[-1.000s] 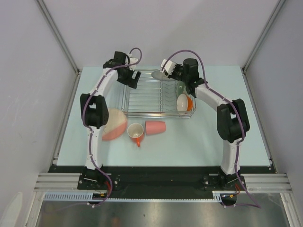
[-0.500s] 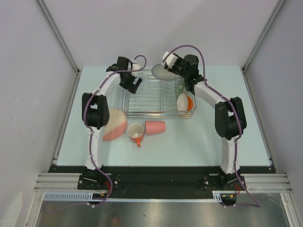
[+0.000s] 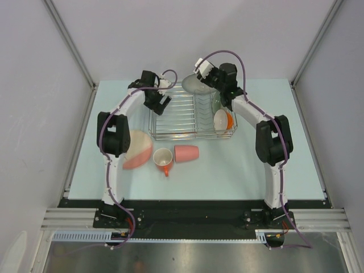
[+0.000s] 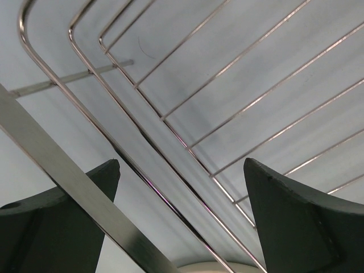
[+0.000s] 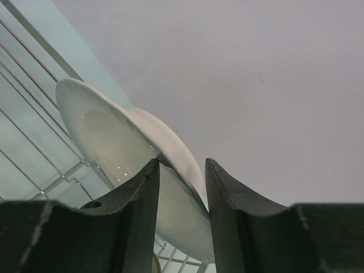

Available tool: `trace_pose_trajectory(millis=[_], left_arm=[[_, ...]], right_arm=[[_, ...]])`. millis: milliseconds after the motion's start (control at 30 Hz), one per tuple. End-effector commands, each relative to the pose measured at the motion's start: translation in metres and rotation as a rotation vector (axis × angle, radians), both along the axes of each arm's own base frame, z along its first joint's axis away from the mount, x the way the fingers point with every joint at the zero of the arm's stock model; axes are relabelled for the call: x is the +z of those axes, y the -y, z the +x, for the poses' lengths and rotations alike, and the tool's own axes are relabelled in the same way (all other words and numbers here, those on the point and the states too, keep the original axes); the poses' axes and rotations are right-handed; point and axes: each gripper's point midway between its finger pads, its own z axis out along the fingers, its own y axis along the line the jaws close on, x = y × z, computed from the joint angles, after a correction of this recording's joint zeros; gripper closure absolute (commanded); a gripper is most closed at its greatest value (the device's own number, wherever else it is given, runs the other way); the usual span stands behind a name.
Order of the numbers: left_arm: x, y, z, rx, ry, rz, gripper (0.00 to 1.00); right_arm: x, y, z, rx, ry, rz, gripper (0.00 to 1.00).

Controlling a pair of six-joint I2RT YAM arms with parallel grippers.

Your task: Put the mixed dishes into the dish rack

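The right end effector [image 5: 182, 170] grasps the pale green bowl [image 5: 114, 136] by its rim. The bowl is tilted on edge above the dish rack's [image 3: 187, 136] far side, likely so it slots between the dividers [image 3: 199, 116]. The left end effector [image 4: 181, 165] is released, jaws astride the rack's far-left corner wire, apparently to steady it. A small white bowl [image 3: 219, 121] stands on edge at the rack's right end. The orange-handled white mug [image 3: 163, 157] and pink tumbler [image 3: 186, 153] lie on the bench [image 3: 256, 165] before the rack.
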Motion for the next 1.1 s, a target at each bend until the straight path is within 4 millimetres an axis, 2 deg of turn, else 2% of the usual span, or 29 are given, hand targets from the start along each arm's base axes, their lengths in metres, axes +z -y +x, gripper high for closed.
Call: trace_pose_trajectory(millis=[0,233,367,433,467,533,733,933,967,1033,1067], left_arm=[[0.032,0.016,-0.003,-0.075,0.076,-0.002,0.06],[0.034,0.014,-0.004,-0.084,0.095,0.011,0.07],[0.034,0.013,-0.006,-0.087,0.093,0.012,0.07],[0.036,0.013,-0.006,-0.086,0.097,0.012,0.07],[0.036,0.013,-0.007,-0.09,0.095,0.013,0.07],[0.036,0.013,-0.008,-0.091,0.097,0.014,0.07],[0.035,0.012,-0.008,-0.094,0.096,0.02,0.07],[0.032,0.013,-0.008,-0.098,0.092,0.018,0.07],[0.032,0.012,-0.007,-0.098,0.094,0.019,0.07],[0.03,0.012,-0.008,-0.102,0.094,0.021,0.07],[0.031,0.012,-0.008,-0.101,0.096,0.023,0.07]], right_arm=[[0.081,0.0,0.006,-0.023,0.151,0.124,0.62],[0.081,0.001,0.0,-0.017,0.082,0.131,0.77],[0.077,0.003,0.001,-0.024,0.073,0.14,0.78],[0.075,0.003,0.003,-0.024,0.07,0.145,0.76],[0.079,0.002,0.003,-0.024,0.086,0.15,0.65],[0.074,0.002,0.005,-0.04,0.101,0.141,0.56],[0.068,-0.003,0.001,-0.023,0.11,0.118,0.53],[0.058,-0.002,-0.001,0.02,0.047,0.108,0.88],[0.056,-0.002,0.0,0.022,0.03,0.112,0.98],[0.056,0.003,0.002,0.015,0.021,0.12,1.0],[0.059,0.002,0.002,0.014,0.018,0.135,0.98]])
